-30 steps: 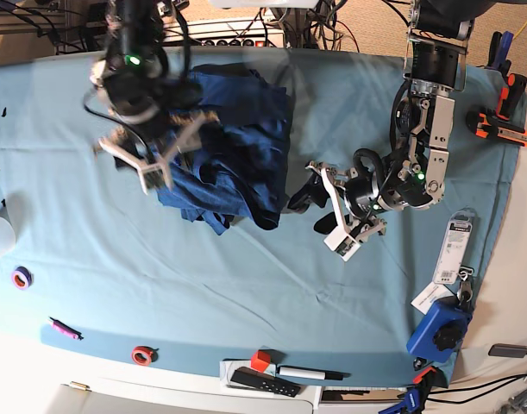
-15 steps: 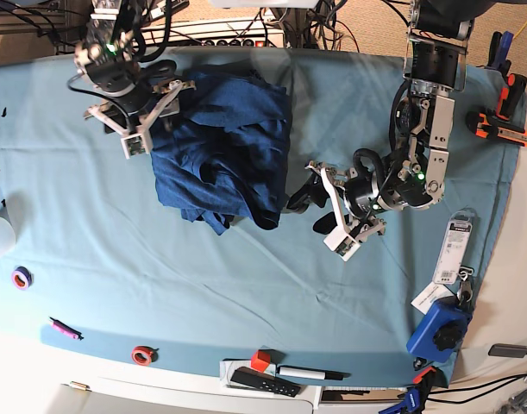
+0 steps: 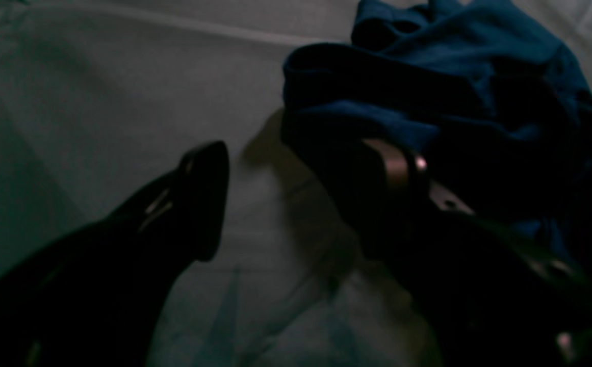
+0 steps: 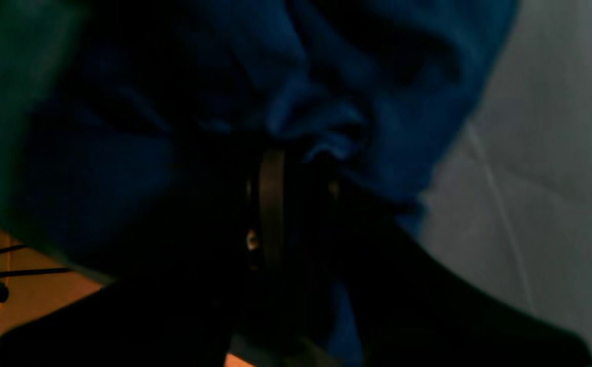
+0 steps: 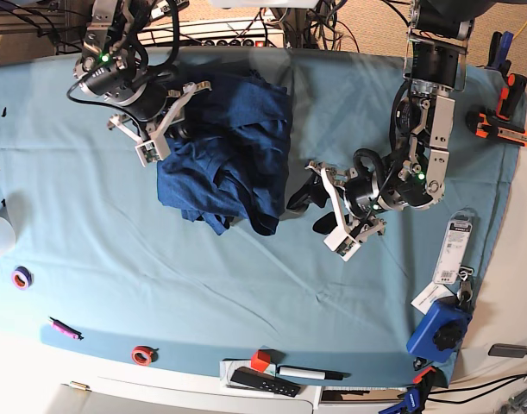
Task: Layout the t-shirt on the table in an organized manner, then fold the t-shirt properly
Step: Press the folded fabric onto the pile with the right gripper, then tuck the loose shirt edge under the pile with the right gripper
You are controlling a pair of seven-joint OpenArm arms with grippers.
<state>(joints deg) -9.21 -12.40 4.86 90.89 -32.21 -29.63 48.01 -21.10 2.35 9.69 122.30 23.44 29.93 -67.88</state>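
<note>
The shirt (image 5: pixel 233 159) is lying bunched at the far side of the worktop (image 5: pixel 246 293). The right gripper (image 4: pixel 296 168) is pinching a fold of its edge; the left gripper (image 5: pixel 319 200) is waiting spread beside it. Best move now: draw the fabric outward gently, so one layer is peeling free.

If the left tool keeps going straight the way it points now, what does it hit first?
Most likely the t-shirt: the open left tool points at its near edge, one finger seemingly at the fabric already; depth is unclear.
</note>
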